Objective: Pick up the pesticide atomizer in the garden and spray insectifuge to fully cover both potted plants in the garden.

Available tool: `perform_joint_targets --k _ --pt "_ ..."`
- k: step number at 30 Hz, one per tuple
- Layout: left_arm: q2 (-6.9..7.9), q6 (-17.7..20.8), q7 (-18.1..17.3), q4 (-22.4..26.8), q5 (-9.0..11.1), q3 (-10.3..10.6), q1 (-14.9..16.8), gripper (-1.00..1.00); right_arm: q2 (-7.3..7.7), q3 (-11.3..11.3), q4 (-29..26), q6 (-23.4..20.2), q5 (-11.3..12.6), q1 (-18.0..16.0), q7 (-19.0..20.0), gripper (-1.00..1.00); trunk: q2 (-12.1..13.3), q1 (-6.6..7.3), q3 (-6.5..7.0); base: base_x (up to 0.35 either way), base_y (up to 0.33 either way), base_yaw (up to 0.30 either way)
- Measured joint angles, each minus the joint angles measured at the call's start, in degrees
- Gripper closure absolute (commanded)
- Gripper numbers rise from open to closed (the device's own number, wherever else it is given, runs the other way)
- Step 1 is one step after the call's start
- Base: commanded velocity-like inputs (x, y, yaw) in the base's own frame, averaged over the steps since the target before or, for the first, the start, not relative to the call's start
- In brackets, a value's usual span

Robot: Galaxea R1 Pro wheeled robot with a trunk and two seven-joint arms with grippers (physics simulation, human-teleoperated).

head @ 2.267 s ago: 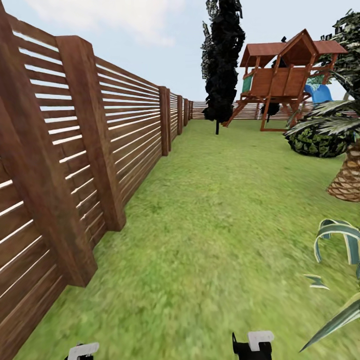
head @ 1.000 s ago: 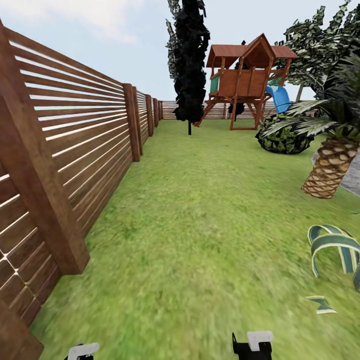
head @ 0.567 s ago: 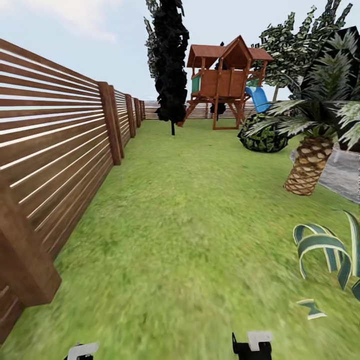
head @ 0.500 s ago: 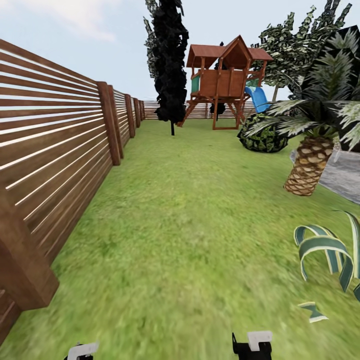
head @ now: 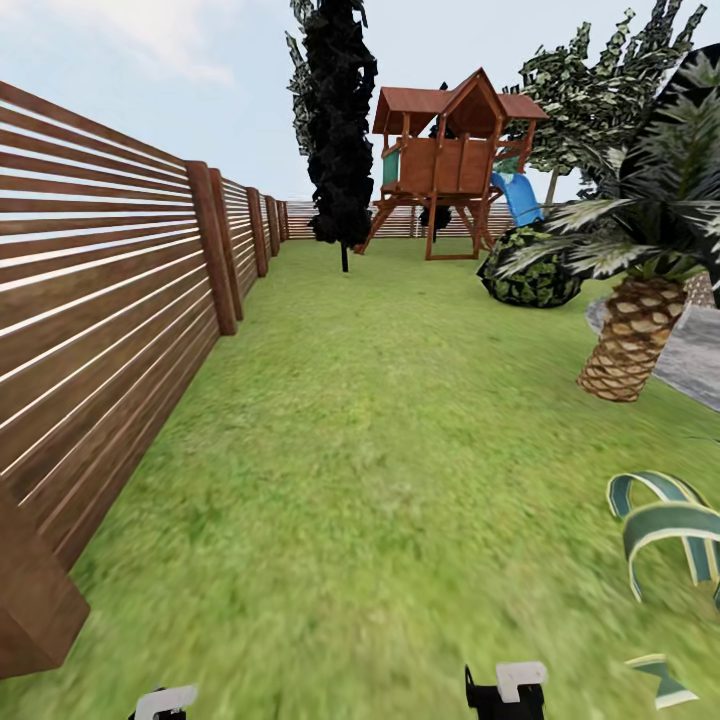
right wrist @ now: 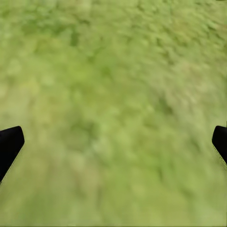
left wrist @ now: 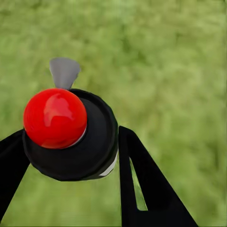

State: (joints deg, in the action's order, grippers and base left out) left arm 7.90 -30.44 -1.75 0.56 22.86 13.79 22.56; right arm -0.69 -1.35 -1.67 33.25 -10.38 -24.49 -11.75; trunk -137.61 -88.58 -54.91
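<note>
My left gripper (left wrist: 71, 132) is shut on the pesticide atomizer (left wrist: 97, 142), seen from above over the grass: a round black sprayer head with a red knob on top and a thin grey trigger (left wrist: 64, 72). A black finger (left wrist: 135, 179) presses each side of it. The right gripper (right wrist: 113, 146) hangs open over bare lawn with nothing between its fingers. A low plant with arching, pale-edged green leaves (head: 670, 525) sits at the near right of the head view. Its pot is out of frame, so I cannot tell if it is one of the potted plants.
A wooden slat fence (head: 110, 330) runs along the left. Lawn (head: 380, 450) stretches ahead to a tall dark tree (head: 340, 130) and a wooden playset (head: 450, 160). On the right stand a scaly-trunked palm (head: 632, 345), a round bush (head: 530, 280) and grey paving (head: 695, 355).
The whole view has swung right, away from the fence, bringing the palm and paving into sight. In the last half second it rolled forward. Both arms hold the same pose.
</note>
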Motion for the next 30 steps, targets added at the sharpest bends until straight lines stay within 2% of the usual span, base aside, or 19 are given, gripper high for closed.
perform_joint_targets --k 30 --pt "-0.01 0.0 0.0 0.0 0.0 0.0 0.0 1.00 0.00 0.0 0.0 0.0 0.0 0.0 0.0 -1.00 0.0 0.00 0.00 0.339 0.000 0.000"
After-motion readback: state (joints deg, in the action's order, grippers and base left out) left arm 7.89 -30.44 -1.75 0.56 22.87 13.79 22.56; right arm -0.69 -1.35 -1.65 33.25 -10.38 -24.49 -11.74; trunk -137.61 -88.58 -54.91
